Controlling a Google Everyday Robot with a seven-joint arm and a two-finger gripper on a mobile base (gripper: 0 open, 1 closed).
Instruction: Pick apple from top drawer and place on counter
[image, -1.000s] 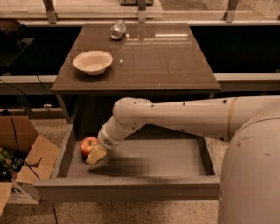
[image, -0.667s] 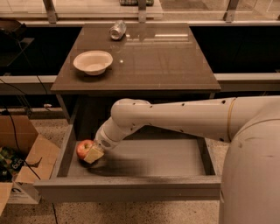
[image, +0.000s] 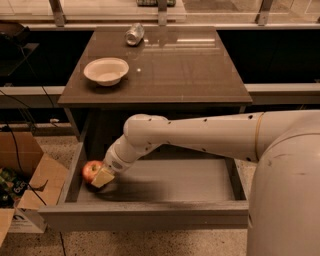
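Observation:
The red apple (image: 90, 170) lies in the far left end of the open top drawer (image: 150, 215), close to its left wall. My gripper (image: 103, 176) is down inside the drawer, right against the apple's right side, and partly covers it. The white arm reaches in from the right across the drawer. The glossy brown counter (image: 185, 65) is above and behind the drawer.
A white bowl (image: 106, 70) sits on the counter's left side. A crushed silver can (image: 134, 34) lies at its back edge. Cardboard boxes (image: 30, 190) stand on the floor left of the drawer. The robot's white body (image: 285, 200) fills the right foreground.
The gripper and the apple have both shifted left along the drawer floor, toward the drawer's left wall.

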